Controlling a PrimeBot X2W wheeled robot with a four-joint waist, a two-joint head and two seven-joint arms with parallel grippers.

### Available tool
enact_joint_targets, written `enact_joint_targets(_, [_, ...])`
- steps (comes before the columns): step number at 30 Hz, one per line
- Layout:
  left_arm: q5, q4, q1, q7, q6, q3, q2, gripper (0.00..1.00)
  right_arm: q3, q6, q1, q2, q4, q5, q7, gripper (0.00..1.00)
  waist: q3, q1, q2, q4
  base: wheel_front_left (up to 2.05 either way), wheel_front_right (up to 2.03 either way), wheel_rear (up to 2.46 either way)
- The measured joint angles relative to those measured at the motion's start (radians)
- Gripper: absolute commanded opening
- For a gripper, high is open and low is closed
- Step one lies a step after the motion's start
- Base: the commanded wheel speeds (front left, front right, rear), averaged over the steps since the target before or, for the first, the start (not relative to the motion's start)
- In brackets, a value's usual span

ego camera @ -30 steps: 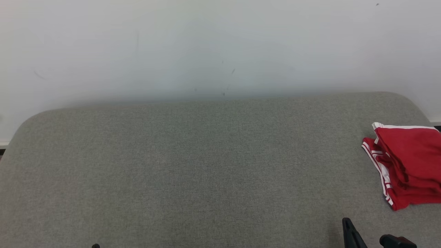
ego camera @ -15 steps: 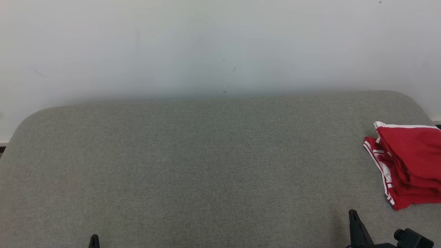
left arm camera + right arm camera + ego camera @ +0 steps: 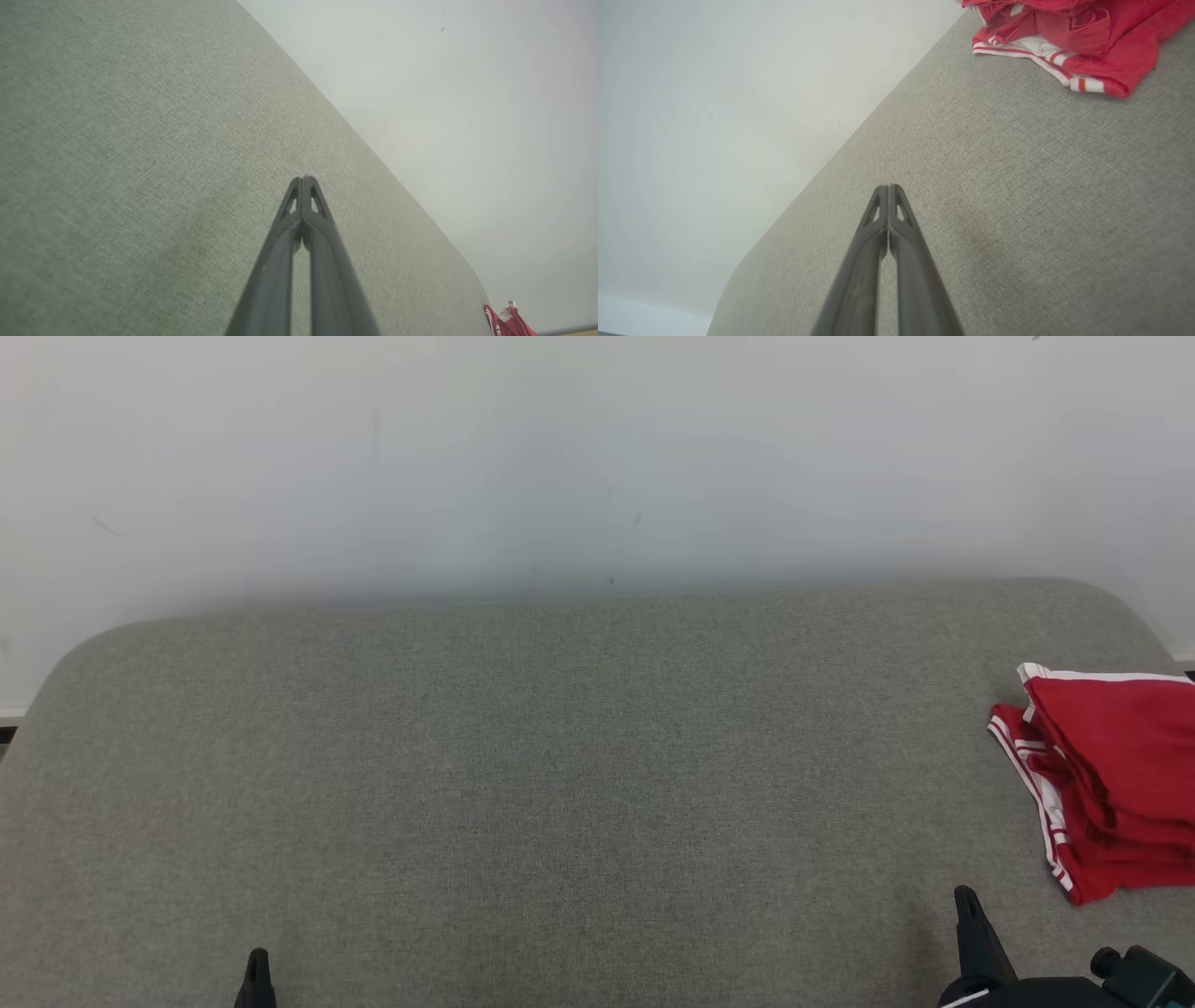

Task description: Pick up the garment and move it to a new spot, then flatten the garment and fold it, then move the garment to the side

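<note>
The red garment (image 3: 1111,775), white-striped along its edges, lies folded in layers at the right end of the grey fabric cushion (image 3: 560,756). Near it is my right gripper (image 3: 964,894), clenched on nothing and low over the cushion. My left gripper (image 3: 257,957), far off, is likewise pinched empty.

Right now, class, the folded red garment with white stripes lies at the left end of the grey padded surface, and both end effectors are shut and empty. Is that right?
One slip: the head view shows the red garment at the right end of the grey padded surface, not the left. The left end effector and right end effector are shut and empty.
</note>
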Motion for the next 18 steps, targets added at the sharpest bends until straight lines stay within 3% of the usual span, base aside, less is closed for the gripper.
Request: enact_joint_targets(18, [-0.211, -0.005, -0.04, 0.053, -0.004, 0.001, 0.001, 0.0, -0.018, 0.0, -0.023, 0.0, -0.03, 0.222, 0.054, 0.0, 0.009, 0.0, 0.0, 0.004, 0.0, 0.0, 0.0])
